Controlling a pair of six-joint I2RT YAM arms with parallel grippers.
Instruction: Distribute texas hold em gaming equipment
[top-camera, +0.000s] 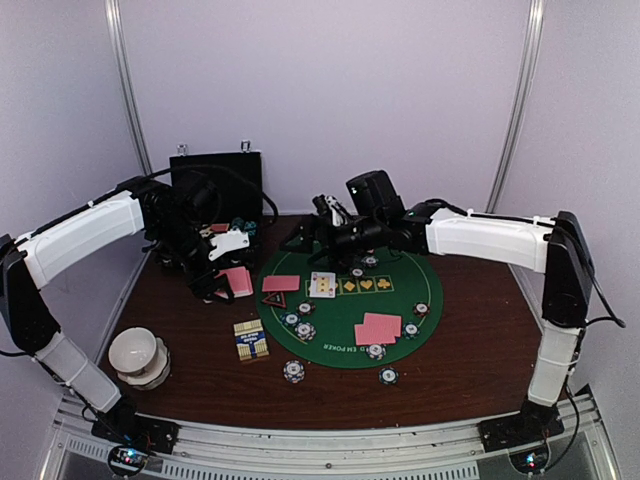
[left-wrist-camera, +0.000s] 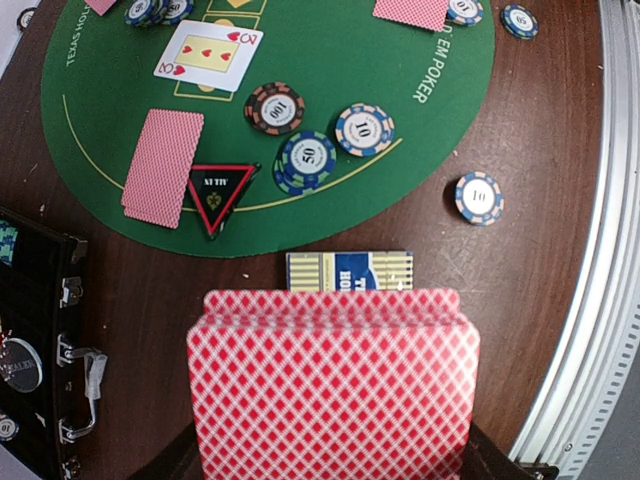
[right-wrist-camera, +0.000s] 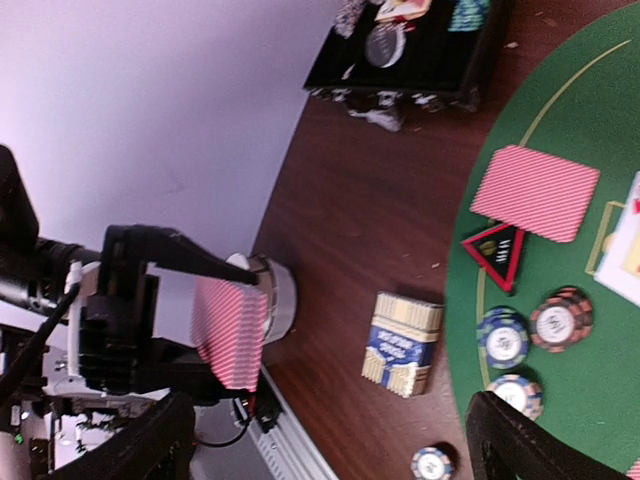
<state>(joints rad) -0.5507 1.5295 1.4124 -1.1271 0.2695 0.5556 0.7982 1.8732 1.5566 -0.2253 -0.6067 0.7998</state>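
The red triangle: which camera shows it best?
The left wrist view: the red triangle sits big and clear on the green mat. The right wrist view shows it smaller and sideways; the top view, just a tiny speck.

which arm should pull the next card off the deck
Right. The right gripper is open and empty near the far edge of the mat, while the left gripper is shut on the deck and can only present it. The right would likely need to reach across.
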